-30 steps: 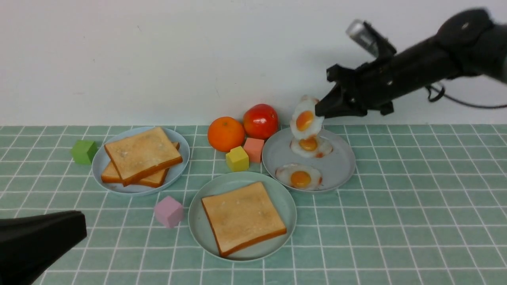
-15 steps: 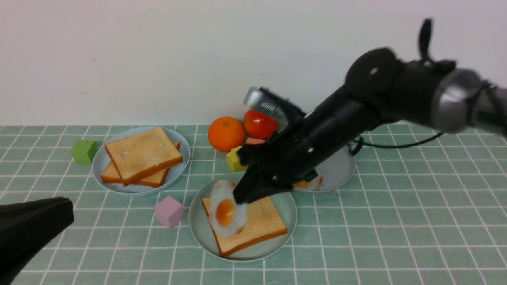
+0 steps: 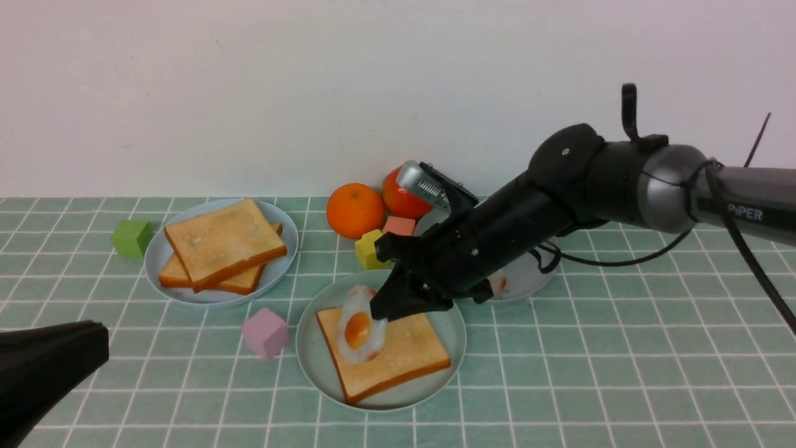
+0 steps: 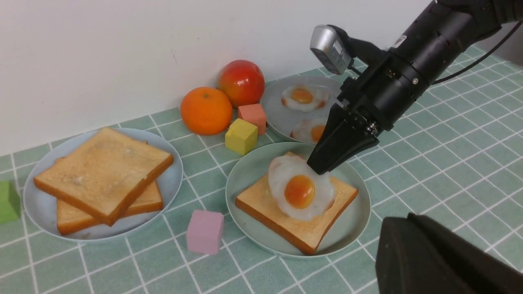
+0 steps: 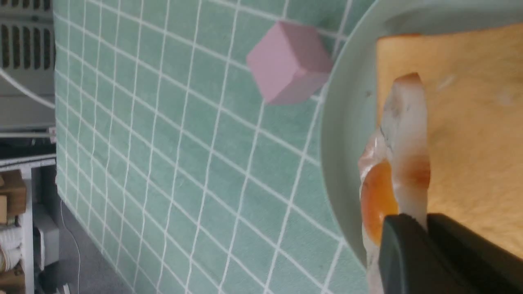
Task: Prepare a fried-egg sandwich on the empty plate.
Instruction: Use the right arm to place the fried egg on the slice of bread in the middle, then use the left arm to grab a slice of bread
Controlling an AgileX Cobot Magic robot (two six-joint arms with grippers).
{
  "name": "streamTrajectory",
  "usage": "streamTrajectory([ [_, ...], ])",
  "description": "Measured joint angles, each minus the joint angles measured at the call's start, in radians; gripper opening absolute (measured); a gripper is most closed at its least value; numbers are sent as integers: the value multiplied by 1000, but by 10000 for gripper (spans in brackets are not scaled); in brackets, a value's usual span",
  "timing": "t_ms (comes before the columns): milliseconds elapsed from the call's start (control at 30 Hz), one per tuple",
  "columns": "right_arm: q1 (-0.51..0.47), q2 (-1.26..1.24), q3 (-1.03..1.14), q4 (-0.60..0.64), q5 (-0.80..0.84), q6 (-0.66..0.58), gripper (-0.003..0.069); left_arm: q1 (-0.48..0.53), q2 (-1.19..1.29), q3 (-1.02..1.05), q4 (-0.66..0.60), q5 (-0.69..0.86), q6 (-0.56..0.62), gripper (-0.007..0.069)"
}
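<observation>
Green-tiled desk [image 3: 622, 386] fills the lower half of the front view. At lower centre sits the teal plate [image 3: 306, 348], carrying 1 toast slice [image 3: 407, 354]. My right claw [image 3: 387, 309] pinches the rim of the fried egg [image 3: 359, 333], which hangs on edge low over the toast's left part. My left claw [image 3: 56, 367], lower left, is closed on nothing. As I judge it, the risk is that the egg, let go this tilted, flops leftward off the bread. White lettering [image 3: 745, 213] on my right arm [image 3: 622, 180] reads PIPER.
</observation>
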Motion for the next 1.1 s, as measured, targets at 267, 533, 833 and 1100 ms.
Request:
streamTrajectory([
  [267, -2, 32, 0, -23, -5, 60, 55, 0, 0, 0, 0, 3, 0, 11],
  [533, -10, 35, -7, -157, -24, 92, 237, 0, 0, 0, -9, 3, 0, 21],
  [833, -73, -80, -109, -327, 192, 135, 366, 0, 25, 0, -33, 53, -65, 30],
  [1100, 35, -479, -44, -786, 349, 319, 9, 27, 475, -115, 114, 155, -215, -2],
])
